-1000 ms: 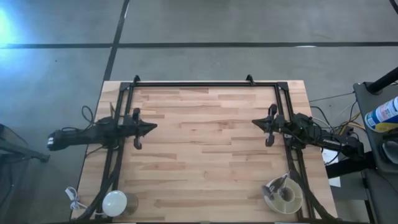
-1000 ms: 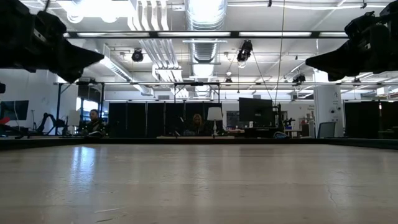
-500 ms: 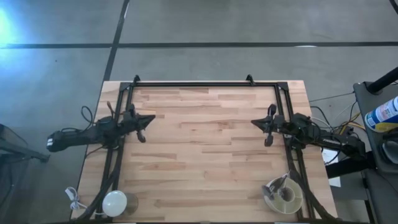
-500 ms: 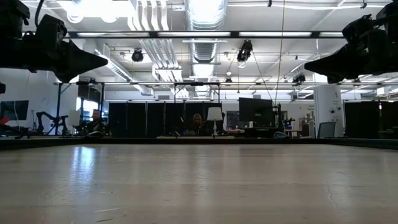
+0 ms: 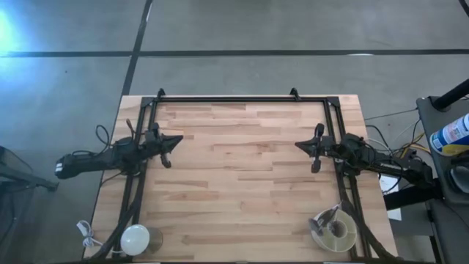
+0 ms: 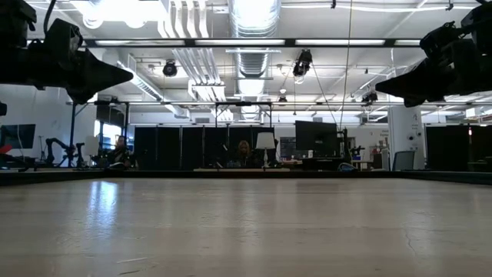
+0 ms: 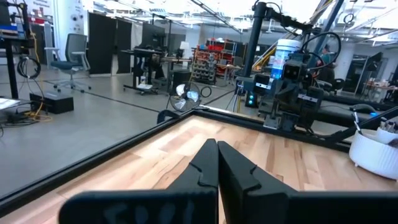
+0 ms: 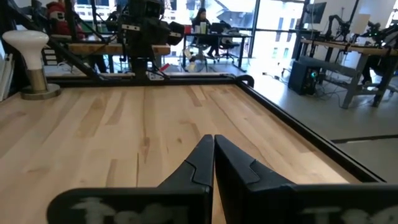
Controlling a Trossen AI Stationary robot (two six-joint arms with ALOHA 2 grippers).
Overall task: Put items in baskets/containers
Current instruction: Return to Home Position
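The tub [image 5: 351, 240] was small in the high view and was cut by the edge of the left wrist view, so I could not tell its compartments. The brushes [image 5: 326, 218] stood leaning inside it, too small to count. Only the left wrist view showed their tips above the rim, and the low view did not reach the tub at all. The tub stood well apart from the right gripper [image 5: 297, 144], behind its fingertips and to one side. It was far ahead of the left gripper [image 5: 179, 138], across the table [image 5: 242, 183]. Both grippers were clenched on nothing, with their fingers meeting. The white dome lamp [image 5: 135, 238] stood well to one side of the left gripper.
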